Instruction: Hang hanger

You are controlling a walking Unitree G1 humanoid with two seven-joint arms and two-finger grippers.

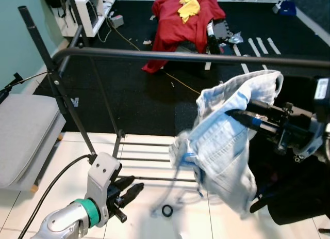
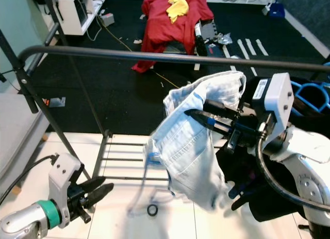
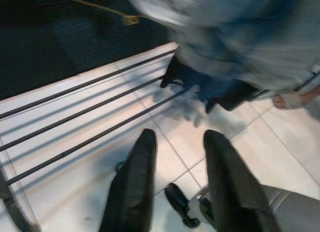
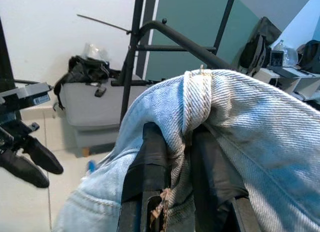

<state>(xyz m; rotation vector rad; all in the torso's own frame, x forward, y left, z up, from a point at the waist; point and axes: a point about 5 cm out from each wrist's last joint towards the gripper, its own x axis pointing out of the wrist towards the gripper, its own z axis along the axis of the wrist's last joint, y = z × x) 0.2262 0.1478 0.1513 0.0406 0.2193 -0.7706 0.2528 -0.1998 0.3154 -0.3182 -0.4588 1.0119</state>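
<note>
While the right gripper (image 2: 198,116) is raised just below the clothes rack's top rail (image 1: 170,56), its two black fingers (image 4: 150,167) are pinched tight on a fold of light blue denim garment (image 1: 227,146), looks like jeans or denim shorts, hard to say which. The denim drapes over the fingers and hangs down in front of the rack, bottom hem well above the floor. There's a bit of blue at the lower left edge of the fabric that could be part of a hanger (image 1: 186,159), but it's blurry and I can't really tell. So the garment is in the gripper, close under the rail and not on it.

The left gripper (image 1: 131,190) sits low on the robot's left, over the white tile floor (image 1: 149,218), fingers a narrow gap apart and holding nothing. In the left wrist view you can see its two fingers (image 3: 135,182) pointing at the rack's bottom bars (image 3: 75,122) with the denim blurred above.

Other stuff around: a small black ring (image 1: 167,210) on the tiles under the garment, a grey cushioned seat (image 1: 23,130) off to the left, black carpet (image 1: 134,94) beyond the rack, and a red shirt (image 1: 180,17) with a yellow cloth on it draped over something further back.
</note>
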